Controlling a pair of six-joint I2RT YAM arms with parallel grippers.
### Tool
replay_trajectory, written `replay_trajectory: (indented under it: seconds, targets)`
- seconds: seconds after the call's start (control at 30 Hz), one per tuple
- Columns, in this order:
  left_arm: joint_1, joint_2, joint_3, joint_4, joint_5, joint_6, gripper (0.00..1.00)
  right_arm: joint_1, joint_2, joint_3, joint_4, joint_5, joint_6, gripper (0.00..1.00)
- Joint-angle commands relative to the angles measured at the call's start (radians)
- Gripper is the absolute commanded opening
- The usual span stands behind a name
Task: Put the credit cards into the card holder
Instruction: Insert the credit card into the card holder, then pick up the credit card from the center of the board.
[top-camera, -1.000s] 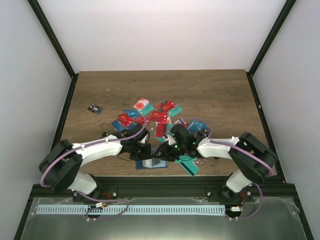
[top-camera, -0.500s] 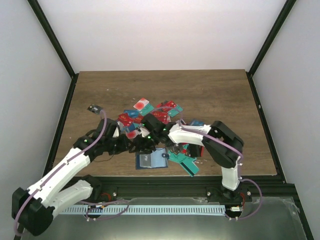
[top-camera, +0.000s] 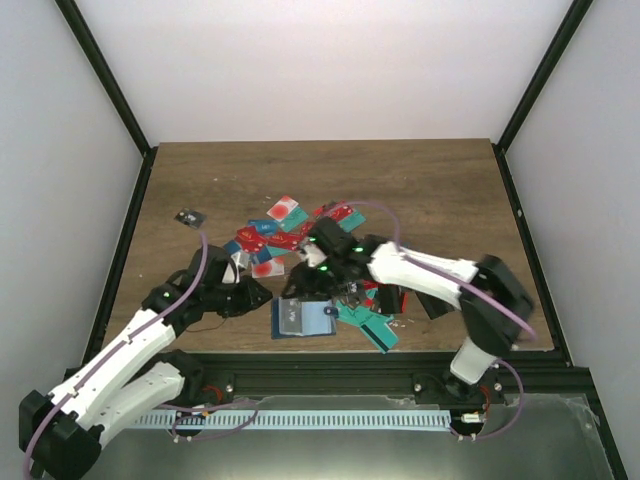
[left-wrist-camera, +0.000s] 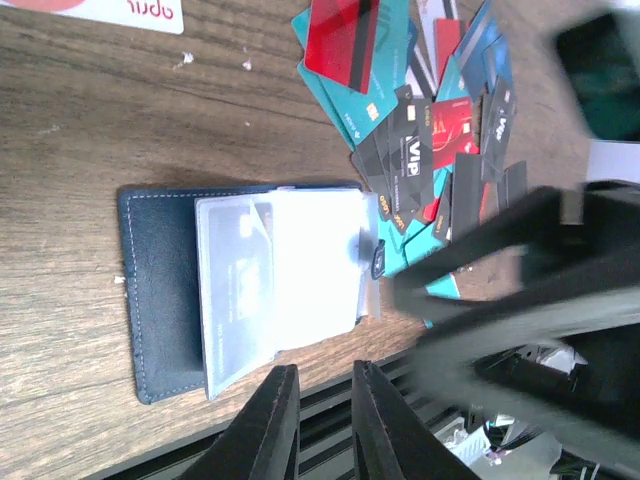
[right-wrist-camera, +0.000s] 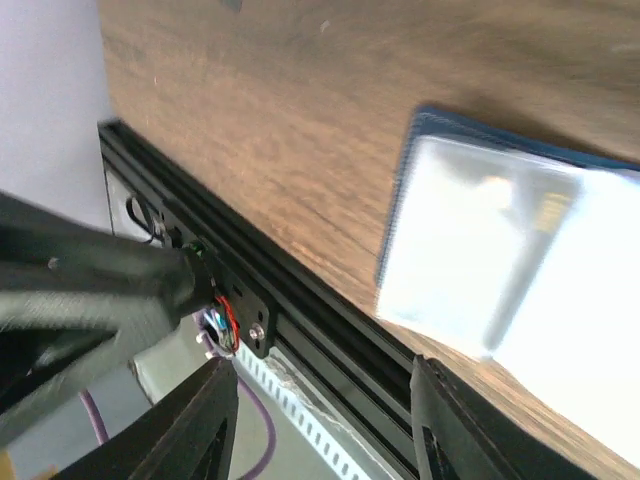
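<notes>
The card holder (top-camera: 303, 318) lies open near the table's front edge, navy with clear sleeves (left-wrist-camera: 280, 270) folded out; it also shows in the right wrist view (right-wrist-camera: 500, 270). The credit cards (top-camera: 300, 235) lie in a loose pile behind and to the right of it, in red, teal, blue and black (left-wrist-camera: 400, 150). My left gripper (top-camera: 262, 296) (left-wrist-camera: 320, 368) hovers just left of the holder, its jaws a narrow gap apart and empty. My right gripper (top-camera: 300, 285) (right-wrist-camera: 322, 365) is open and empty just above the holder's back edge.
A small black chip (top-camera: 188, 217) lies alone at the left. A teal card (top-camera: 375, 330) sits near the front edge, right of the holder. The black front rail (right-wrist-camera: 300, 330) runs close below the holder. A white-and-red card (left-wrist-camera: 110, 8) lies left of the pile.
Both grippers were down at the holder a second ago. The left one has drawn back to the left and the right one has shifted above its back edge. The holder lies uncovered.
</notes>
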Motion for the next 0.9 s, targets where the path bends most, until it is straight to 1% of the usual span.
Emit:
replay_trajectory:
  seconds: [0.0,0.1,0.17,0.2,0.3,0.33,0.4,0.47,0.63,0.87]
  targets:
    - [-0.027,0.039,0.043,-0.003,0.008,-0.031,0.18,-0.094,-0.245,-0.187,-0.038,0.090,-0.017,0.50]
    - [-0.078,0.084,0.064,0.036,0.000,-0.062,0.18,-0.140,-0.380,-0.299,-0.106,0.173,-0.006,0.52]
    - [-0.130,0.124,0.078,0.064,-0.018,-0.087,0.18,-0.165,-0.456,-0.357,-0.157,0.239,0.006,0.58]
    - [-0.160,0.146,0.085,0.084,-0.032,-0.100,0.18,-0.174,-0.488,-0.383,-0.191,0.277,0.020,0.60]
    - [-0.244,0.225,0.118,0.145,-0.059,-0.131,0.18,-0.192,-0.587,-0.449,-0.272,0.383,0.085,0.61]
    - [-0.267,0.258,0.130,0.169,-0.059,-0.136,0.18,-0.192,-0.613,-0.472,-0.297,0.397,0.114,0.64]
    - [-0.303,0.330,0.163,0.214,-0.053,-0.137,0.18,-0.193,-0.670,-0.532,-0.324,0.406,0.176,0.71]
    - [-0.337,0.415,0.206,0.250,-0.043,-0.122,0.18,-0.193,-0.731,-0.594,-0.338,0.407,0.248,0.74]
    - [-0.403,0.639,0.351,0.290,-0.013,-0.064,0.18,-0.193,-0.867,-0.742,-0.318,0.359,0.376,0.74]
    - [-0.440,0.899,0.513,0.292,0.029,-0.008,0.19,-0.194,-0.926,-0.874,-0.223,0.282,0.475,0.74]
